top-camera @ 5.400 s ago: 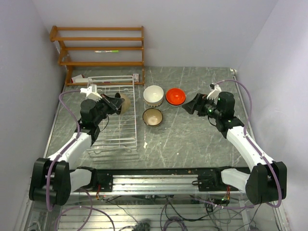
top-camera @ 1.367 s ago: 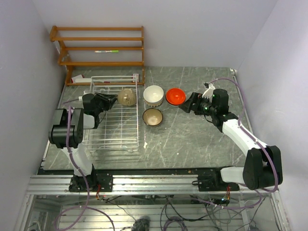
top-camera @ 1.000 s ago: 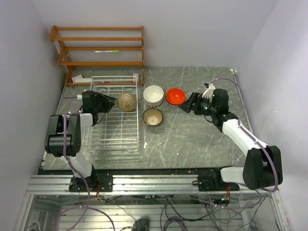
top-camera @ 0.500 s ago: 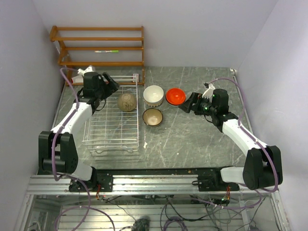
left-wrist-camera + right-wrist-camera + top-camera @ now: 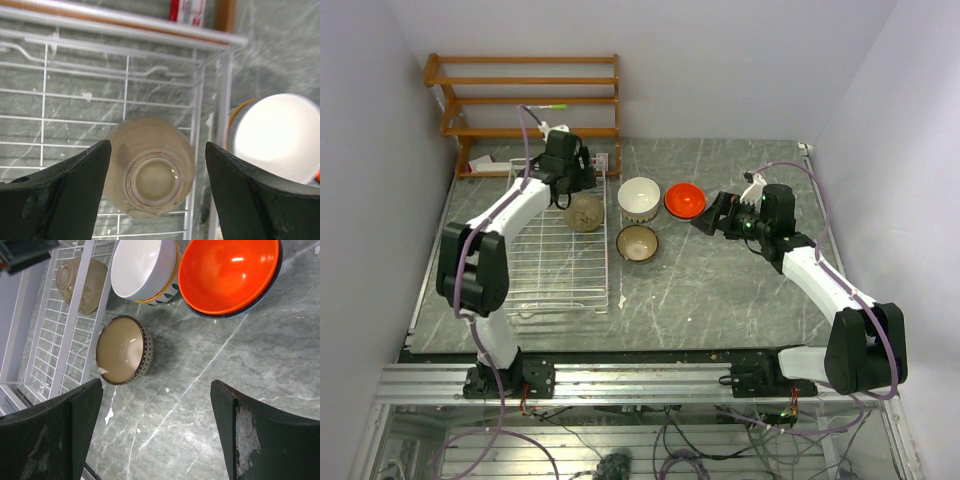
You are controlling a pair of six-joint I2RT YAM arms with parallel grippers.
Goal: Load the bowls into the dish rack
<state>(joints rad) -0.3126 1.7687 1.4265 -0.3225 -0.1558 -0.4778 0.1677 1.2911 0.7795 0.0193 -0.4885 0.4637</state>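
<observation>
A tan bowl [image 5: 150, 172] lies bottom-up in the white wire dish rack [image 5: 555, 265], against its right side near the back. My left gripper [image 5: 156, 146] hovers open right above it, one finger on each side, touching nothing. On the table right of the rack stand a white bowl [image 5: 639, 197], an orange-red bowl [image 5: 685, 200] and a brown patterned bowl [image 5: 637, 243]. My right gripper [image 5: 706, 222] hangs open and empty just right of the orange-red bowl [image 5: 227, 275], over bare table, with the brown bowl [image 5: 125, 350] ahead to its left.
A brown wooden slatted shelf [image 5: 530, 100] stands against the back wall behind the rack. A small red-and-white object [image 5: 603, 160] lies at the rack's back right corner. White specks [image 5: 622, 299] dot the table near the rack's front right corner.
My left arm swung from the rack's left side round to its back, and its gripper opened; the tan bowl now rests in the rack, free of the fingers. The right arm stayed put.
</observation>
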